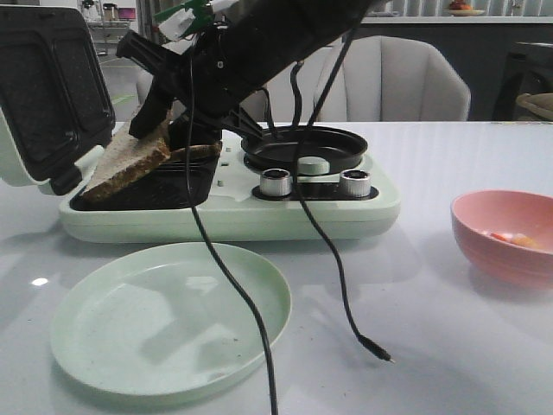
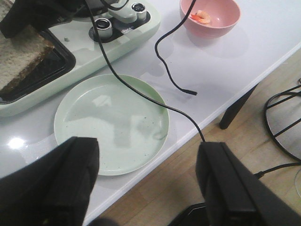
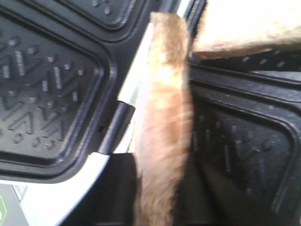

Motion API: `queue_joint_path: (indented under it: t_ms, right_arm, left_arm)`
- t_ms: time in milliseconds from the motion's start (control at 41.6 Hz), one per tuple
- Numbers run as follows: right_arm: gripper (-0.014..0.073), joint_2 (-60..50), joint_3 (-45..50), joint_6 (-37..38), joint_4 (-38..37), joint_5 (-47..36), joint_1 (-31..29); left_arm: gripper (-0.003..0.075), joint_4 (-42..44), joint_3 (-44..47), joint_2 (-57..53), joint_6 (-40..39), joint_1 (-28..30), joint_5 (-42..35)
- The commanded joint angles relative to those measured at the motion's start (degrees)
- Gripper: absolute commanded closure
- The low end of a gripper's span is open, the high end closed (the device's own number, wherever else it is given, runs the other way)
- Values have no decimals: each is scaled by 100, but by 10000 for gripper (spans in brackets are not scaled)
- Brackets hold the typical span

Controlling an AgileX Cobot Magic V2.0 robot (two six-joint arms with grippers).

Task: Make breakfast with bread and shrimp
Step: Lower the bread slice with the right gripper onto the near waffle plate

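Your right arm reaches down across the sandwich maker, its pincer pinching one bread slice tilted on edge over the left grill plate. The second slice lies flat just behind it. Your left pincer hangs spread in front of the green plate near the bench edge. The shrimp sits in the pink bowl.

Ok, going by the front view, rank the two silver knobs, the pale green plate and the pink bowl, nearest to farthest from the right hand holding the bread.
1. Two silver knobs, on the appliance beside the right hand.
2. Pale green round plate, on the table in front.
3. Pink bowl, far right.
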Motion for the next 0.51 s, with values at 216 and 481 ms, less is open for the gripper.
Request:
queue_joint_path:
  t_ms: [216, 481]
  right_arm:
    - [57, -656, -227, -67, -438, 845, -450]
    - [57, -1692, -126, 158, -2174, 1259, -505]
  left_arm:
    - [223, -72, -169, 11, 13, -32, -402]
    - [223, -34, -169, 11, 13, -32, -392]
